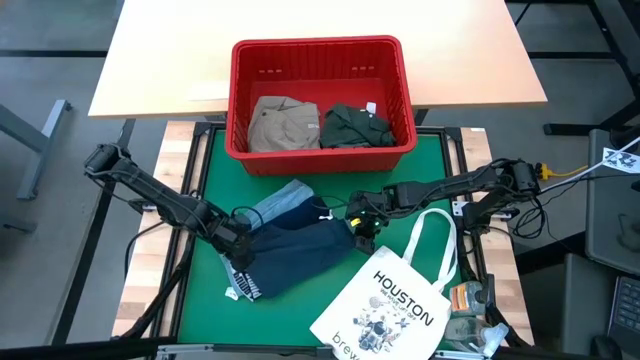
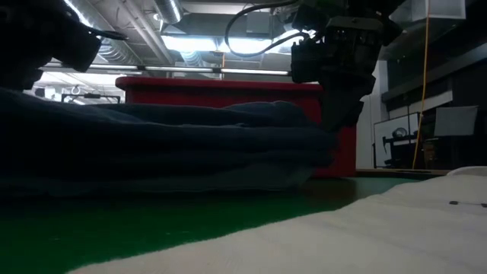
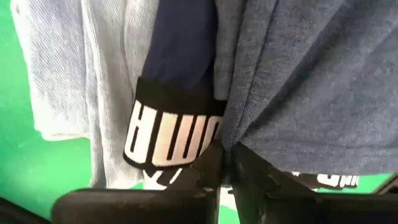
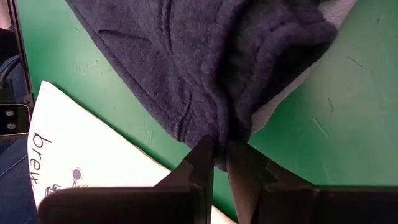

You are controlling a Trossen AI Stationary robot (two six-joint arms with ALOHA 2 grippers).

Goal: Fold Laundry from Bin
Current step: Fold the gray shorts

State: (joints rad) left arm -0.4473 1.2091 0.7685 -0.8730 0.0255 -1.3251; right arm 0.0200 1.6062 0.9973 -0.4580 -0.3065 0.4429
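both pincers pinch shut on the navy garment.

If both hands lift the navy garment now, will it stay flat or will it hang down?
The navy garment looks soft and creased, so it would probably sag between the left hand and the right hand. It seems light. The light blue denim partly beneath it may drag along.

A pale wooden tabletop stands on grey floor under ceiling lights.

The white tote bag is cut off at the high view's bottom edge.
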